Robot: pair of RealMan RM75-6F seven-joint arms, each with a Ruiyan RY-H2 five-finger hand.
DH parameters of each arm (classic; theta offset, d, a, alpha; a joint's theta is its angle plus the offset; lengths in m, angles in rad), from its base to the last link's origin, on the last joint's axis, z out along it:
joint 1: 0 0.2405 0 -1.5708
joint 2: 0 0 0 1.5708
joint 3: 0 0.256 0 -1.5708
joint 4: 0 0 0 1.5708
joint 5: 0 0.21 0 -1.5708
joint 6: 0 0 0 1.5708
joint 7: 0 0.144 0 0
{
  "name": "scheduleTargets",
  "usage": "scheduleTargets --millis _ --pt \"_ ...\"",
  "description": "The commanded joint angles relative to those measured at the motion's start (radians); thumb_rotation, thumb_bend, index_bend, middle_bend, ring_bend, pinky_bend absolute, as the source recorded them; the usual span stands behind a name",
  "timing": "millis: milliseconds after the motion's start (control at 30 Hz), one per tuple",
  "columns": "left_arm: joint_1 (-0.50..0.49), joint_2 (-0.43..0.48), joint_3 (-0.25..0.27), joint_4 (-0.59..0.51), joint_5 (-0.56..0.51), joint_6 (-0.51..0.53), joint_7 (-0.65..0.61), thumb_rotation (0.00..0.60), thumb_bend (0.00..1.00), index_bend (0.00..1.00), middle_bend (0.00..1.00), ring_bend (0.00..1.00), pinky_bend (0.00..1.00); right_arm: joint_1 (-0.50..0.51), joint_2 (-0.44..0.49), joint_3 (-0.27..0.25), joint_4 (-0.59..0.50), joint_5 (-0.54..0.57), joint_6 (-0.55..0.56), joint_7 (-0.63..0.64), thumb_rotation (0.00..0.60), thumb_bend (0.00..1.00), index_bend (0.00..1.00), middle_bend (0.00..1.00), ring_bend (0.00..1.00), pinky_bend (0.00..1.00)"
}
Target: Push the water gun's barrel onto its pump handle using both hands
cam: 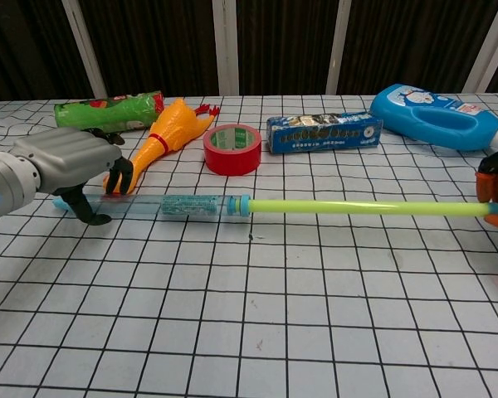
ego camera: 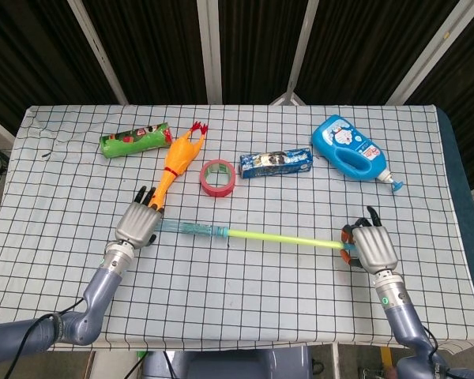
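The water gun lies across the table's middle. Its clear blue barrel [ego camera: 191, 229] [cam: 191, 204] is on the left, and a yellow-green pump rod [ego camera: 284, 238] [cam: 357, 207] runs right to the orange and blue pump handle [ego camera: 345, 241] [cam: 485, 189]. My left hand [ego camera: 138, 222] [cam: 66, 162] arches over the barrel's left end and grips it, thumb in front and fingers curled behind. My right hand [ego camera: 374, 247] holds the pump handle at the rod's right end. In the chest view only that hand's dark fingertips [cam: 496, 159] show at the frame edge.
An orange rubber chicken [ego camera: 175, 167] lies just behind my left hand, its head close to the barrel. Further back are a green packet [ego camera: 134, 140], a red tape roll [ego camera: 218, 176], a blue packet [ego camera: 275, 163] and a blue bottle [ego camera: 354, 148].
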Motion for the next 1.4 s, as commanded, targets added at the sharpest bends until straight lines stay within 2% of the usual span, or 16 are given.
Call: scheduleTargets --millis 33,300,533,800,1400 --pt "-0.003 -0.002 0.006 0.003 -0.007 0.005 0.004 0.600 0.38 0.42 0.41 0.02 0.00 0.000 0.001 0.001 -0.001 0.001 0.000 0.001 0.600 0.53 0.75 0.59 0.30 0.00" --pt "-0.007 0.003 0.018 0.014 -0.024 0.019 0.005 0.600 0.40 0.42 0.42 0.02 0.00 0.001 0.000 -0.001 0.000 -0.001 0.000 -0.002 0.600 0.53 0.75 0.59 0.30 0.00" --pt "-0.010 -0.008 0.031 0.033 -0.027 0.027 0.003 0.600 0.47 0.51 0.54 0.06 0.00 0.002 -0.002 -0.001 0.004 0.002 0.000 -0.006 0.600 0.53 0.76 0.59 0.30 0.00" --pt "-0.009 -0.005 0.036 0.025 0.000 0.042 -0.026 0.600 0.48 0.53 0.58 0.08 0.00 0.000 0.008 0.002 -0.003 0.002 0.007 -0.007 0.600 0.53 0.76 0.60 0.30 0.00" --pt "0.005 0.068 0.033 -0.149 0.032 0.105 -0.044 0.600 0.48 0.54 0.59 0.08 0.00 -0.004 0.048 0.013 -0.090 -0.014 0.042 -0.024 0.600 0.53 0.76 0.60 0.30 0.00"
